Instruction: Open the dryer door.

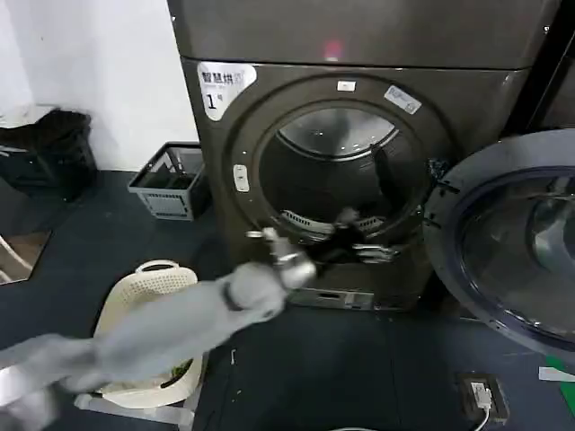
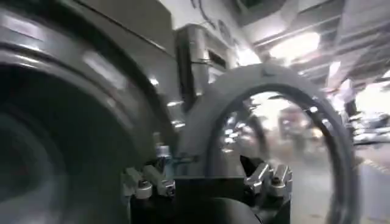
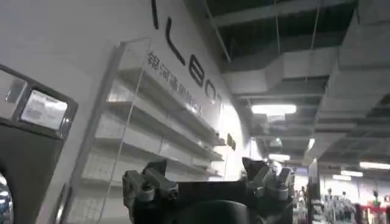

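Dryer door (image 1: 508, 238) stands swung wide open, off to the right of my left gripper (image 1: 355, 235) and hinged at the dryer's right edge. Its inner face is turned toward me and leftward; the disc stands upright on its edge. Round form, broad grey rim, dark ring inside it, tinted glass with a faint sheen at the middle.

Dryer (image 1: 359, 117): dark grey-brown metallic front, brushed look, white label marked "1" at its upper left. The circular opening sits directly behind my left gripper, ringed by a wide smooth bezel, with the pale drum wall visible inside.

My left arm reaches up from lower left, grey-sleeved, its dark gripper at the lower lip of the opening. In the left wrist view the fingers (image 2: 270, 178) are spread apart with nothing between them, the door's ring (image 2: 268, 91) just beyond.

Right gripper (image 3: 207, 182): fingers apart, empty, aimed toward ceiling and wall shelving.
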`<state>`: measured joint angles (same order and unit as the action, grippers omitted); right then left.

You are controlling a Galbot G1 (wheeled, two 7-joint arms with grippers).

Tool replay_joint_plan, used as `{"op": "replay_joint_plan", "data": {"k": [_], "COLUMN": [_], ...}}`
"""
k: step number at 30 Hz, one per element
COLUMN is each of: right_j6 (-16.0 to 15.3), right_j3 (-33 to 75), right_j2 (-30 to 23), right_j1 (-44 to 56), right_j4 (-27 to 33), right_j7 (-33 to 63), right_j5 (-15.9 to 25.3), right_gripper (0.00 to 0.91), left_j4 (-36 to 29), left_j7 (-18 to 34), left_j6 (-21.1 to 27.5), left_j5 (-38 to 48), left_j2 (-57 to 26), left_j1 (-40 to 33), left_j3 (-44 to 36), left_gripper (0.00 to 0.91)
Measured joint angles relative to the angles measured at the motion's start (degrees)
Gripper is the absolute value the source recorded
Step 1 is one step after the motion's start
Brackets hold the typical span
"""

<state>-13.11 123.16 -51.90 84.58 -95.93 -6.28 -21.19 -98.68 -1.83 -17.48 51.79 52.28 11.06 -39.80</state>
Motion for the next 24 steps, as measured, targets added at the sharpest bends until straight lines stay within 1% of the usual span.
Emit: {"op": "replay_joint_plan", "data": {"k": [4,7,13,17,21,24], "right_j6": [0.3,0.4,0.4,0.5,1.0,1.0], "right_j3": [-0.2,0.7,2.6,3.4,3.8,3.9], "right_j2": [0.5,0.6,0.8,0.5,0.2,0.1], "right_j1": [-1.8,-2.5,-2.9,-2.8,-2.2,-2.1], "right_j4": [-0.8,-1.4,-1.8,-2.3,-1.7,-1.6], "right_j7": [0.1,0.3,0.7,0.8,0.6,0.6], "right_j5": [2.4,3.8,4.7,4.6,4.2,3.0], "right_gripper": [0.907,0.907,0.907,0.907,0.907,0.907], "left_j4": [-3.0,-4.7,-5.8,-4.7,-3.4,-2.5], "left_j7": [-0.1,-3.2,-7.7,-9.0,-12.7,-18.4], "left_j6": [0.7,0.8,2.3,5.5,9.5,12.2], "left_j5": [-1.3,-1.3,-5.6,-7.0,-8.2,-12.5], "left_j2": [-9.5,-17.0,-32.0,-39.4,-44.2,-47.5], "left_j1": [1.9,4.2,13.6,18.3,20.0,21.7], "left_j3": [1.9,4.2,10.8,13.3,14.2,15.2], "left_gripper": [0.907,0.907,0.907,0.907,0.907,0.907]}}
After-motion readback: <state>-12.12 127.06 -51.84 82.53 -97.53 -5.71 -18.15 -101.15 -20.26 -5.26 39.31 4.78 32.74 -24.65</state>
